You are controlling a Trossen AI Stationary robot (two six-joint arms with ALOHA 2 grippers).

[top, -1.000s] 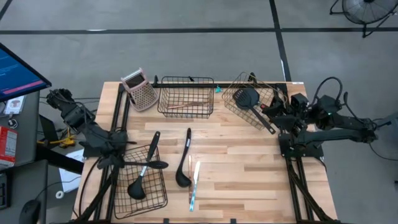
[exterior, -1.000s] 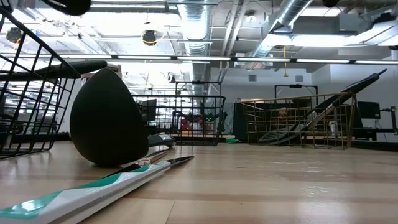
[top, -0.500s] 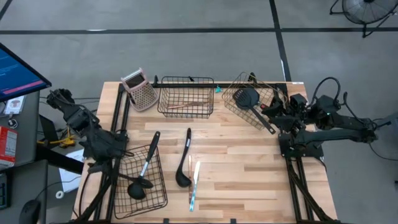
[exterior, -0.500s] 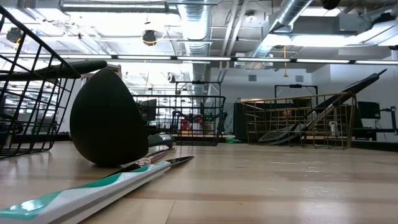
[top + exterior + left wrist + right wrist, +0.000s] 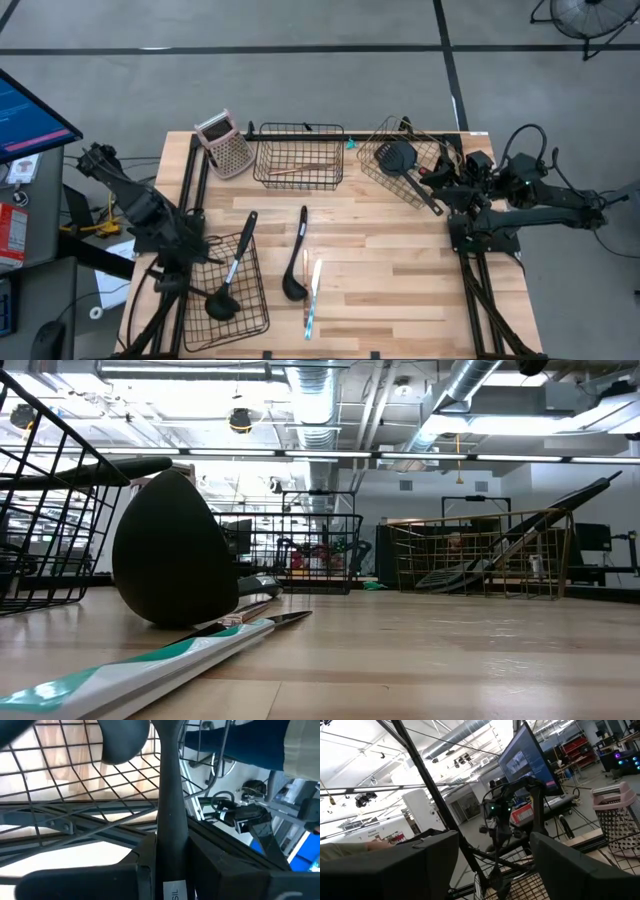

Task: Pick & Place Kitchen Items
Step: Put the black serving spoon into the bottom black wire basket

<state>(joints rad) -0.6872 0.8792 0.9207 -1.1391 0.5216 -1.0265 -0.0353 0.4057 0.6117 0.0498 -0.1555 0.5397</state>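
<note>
My left gripper [image 5: 178, 272] is clamped on a black ladle [image 5: 222, 297] handle, its long axis running ahead into the wire basket [image 5: 250, 322].

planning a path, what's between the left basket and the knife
In the high view, one black ladle lies on the table between the left basket and the knife, apart from both.

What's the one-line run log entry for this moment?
left gripper: shut on black ladle handle, over front-left basket | right gripper: open, at tilted basket
</note>
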